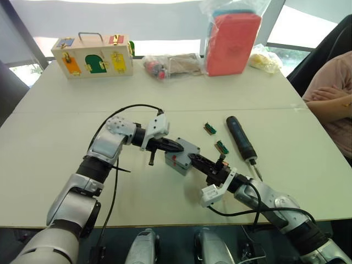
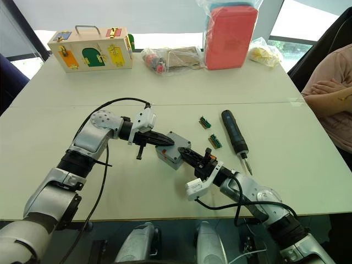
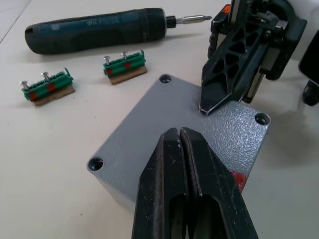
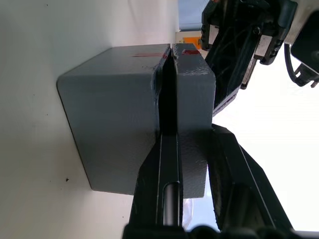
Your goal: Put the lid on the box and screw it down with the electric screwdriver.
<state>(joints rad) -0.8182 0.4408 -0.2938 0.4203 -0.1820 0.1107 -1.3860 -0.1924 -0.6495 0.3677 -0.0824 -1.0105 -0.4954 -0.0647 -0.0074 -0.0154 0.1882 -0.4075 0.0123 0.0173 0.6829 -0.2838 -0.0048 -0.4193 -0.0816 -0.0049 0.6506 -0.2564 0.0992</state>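
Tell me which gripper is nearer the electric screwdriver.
Right. The right gripper is at the lid on the box, just beside the electric screwdriver; the left gripper is on the lid's far side.

Daylight is being cast from the windows (image 1: 165, 47) behind the table (image 1: 55, 99), which are being blown out to white. Soft shadows are being thrown beneath the box (image 3: 149, 144), and straight edges are being bowed near the frame borders.

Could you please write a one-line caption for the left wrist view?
Shut left gripper is on the lid and right gripper pinches the lid's edge; electric screwdriver lies beyond.
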